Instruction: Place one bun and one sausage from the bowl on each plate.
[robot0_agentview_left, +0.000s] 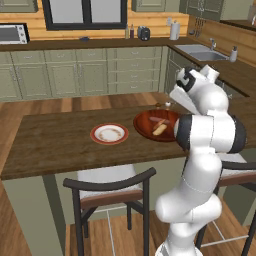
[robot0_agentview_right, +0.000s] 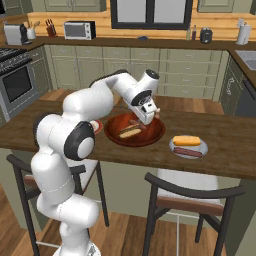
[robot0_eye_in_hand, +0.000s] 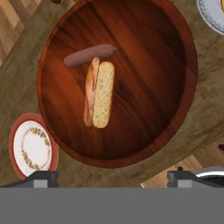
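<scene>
Bowl (robot0_eye_in_hand: 166, 127) is taken as the landmark; it sits on the wooden island counter (robot0_agentview_left: 50, 145). One bun (robot0_eye_in_hand: 99, 94) and one sausage (robot0_eye_in_hand: 89, 55) are left in it. The bun lies roughly at the bowl's centre, split side showing. The sausage lies at the bun's far end as seen in the hand view, apparently touching it and set crosswise to it.

Grey plate (robot0_agentview_right: 173, 145) is seen to the bowl's right in the right base view, just beside the rim. It is loaded already: a bun (robot0_agentview_right: 186, 141) and a sausage (robot0_agentview_right: 188, 152) lie side by side on it, so that half is judged done.

Red-rimmed plate (robot0_agentview_left: 109, 134) is seen on the bowl's other side, near the rim and bare. The remaining pair is presumably meant for it.

Gripper (robot0_agentview_right: 151, 114) is held above the bowl, pointed down at the contents. Its jaws are spread wide and nothing is gripped. The placement is judged to be a staging position for a downward pick. The bun is nearest the line of approach, though which item is targeted cannot be told.

No readable writing or brand is seen. Only a floral pattern is made out on the red-rimmed plate.
</scene>
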